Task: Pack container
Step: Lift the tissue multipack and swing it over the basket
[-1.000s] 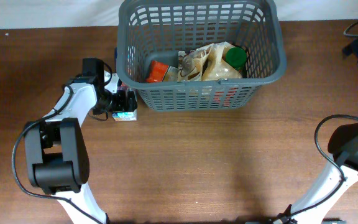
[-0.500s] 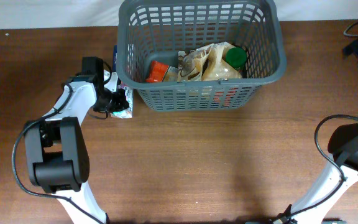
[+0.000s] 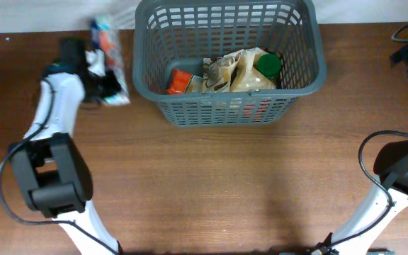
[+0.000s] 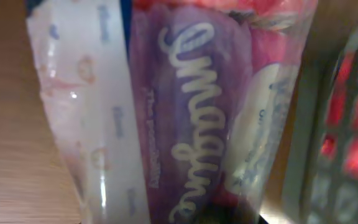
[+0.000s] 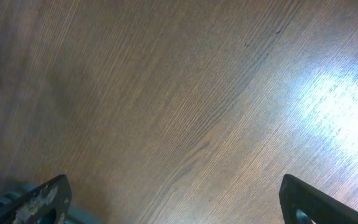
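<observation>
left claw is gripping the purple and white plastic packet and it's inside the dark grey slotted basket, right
No. The left claw grips the purple and white plastic packet, but it is outside the dark grey slotted plastic basket, to its left; the overhead view shows it.

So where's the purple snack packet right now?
Overhead, the snack packet is in the left gripper, just left of the container, by its near corner.

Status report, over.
Left gripper shut on purple-and-white plastic snack packet, left of dark grey slotted plastic basket. Right gripper open, empty, over wooden table. Nothing between packet and basket.
</observation>
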You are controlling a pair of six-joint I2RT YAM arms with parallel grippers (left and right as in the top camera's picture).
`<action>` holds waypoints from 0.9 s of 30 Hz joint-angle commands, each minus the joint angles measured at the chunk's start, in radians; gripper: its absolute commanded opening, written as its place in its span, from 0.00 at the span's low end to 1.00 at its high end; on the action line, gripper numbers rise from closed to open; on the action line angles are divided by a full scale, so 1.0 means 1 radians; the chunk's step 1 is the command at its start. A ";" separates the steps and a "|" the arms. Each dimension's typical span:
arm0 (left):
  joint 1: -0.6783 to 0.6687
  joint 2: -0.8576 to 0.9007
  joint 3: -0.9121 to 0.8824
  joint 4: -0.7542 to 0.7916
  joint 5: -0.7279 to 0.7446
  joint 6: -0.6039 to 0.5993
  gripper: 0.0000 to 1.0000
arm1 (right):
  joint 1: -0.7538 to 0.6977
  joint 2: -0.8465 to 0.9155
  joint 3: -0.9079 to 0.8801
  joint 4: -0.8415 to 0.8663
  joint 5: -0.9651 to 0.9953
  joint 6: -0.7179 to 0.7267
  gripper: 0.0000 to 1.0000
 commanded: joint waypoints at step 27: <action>-0.552 -0.024 0.790 -0.185 0.065 0.436 0.02 | -0.002 -0.016 -0.004 0.000 0.019 0.008 0.99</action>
